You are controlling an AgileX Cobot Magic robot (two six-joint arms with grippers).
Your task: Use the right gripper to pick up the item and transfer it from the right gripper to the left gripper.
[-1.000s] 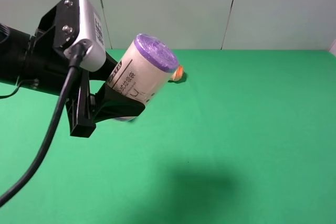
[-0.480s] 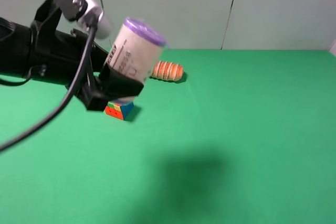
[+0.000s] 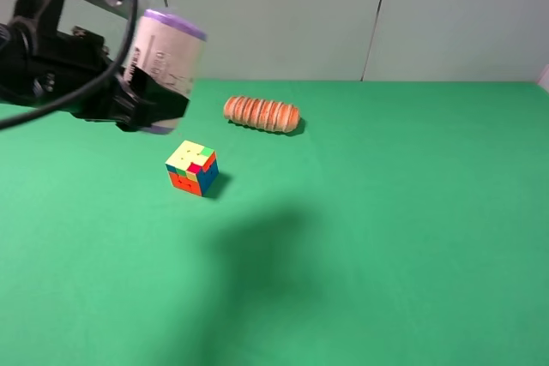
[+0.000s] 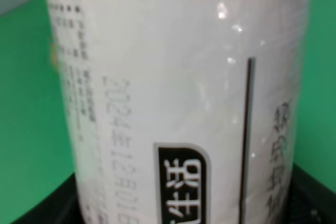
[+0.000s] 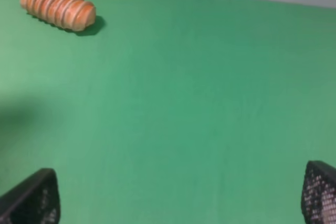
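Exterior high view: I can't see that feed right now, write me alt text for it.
The left gripper, jaws shut, holds a cream can with purple ends in the air at the upper left, above a green table. A multicoloured cube and, farther back, an orange ribbed roll lie on the table.

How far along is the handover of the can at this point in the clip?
Done: the can is off the table, clamped in the left tool, and it fills the left wrist view. The right tool is open with only green table between its fingers, so the handover looks complete. In hand: the left tool holds the can aloft. Left: seemingly nothing.
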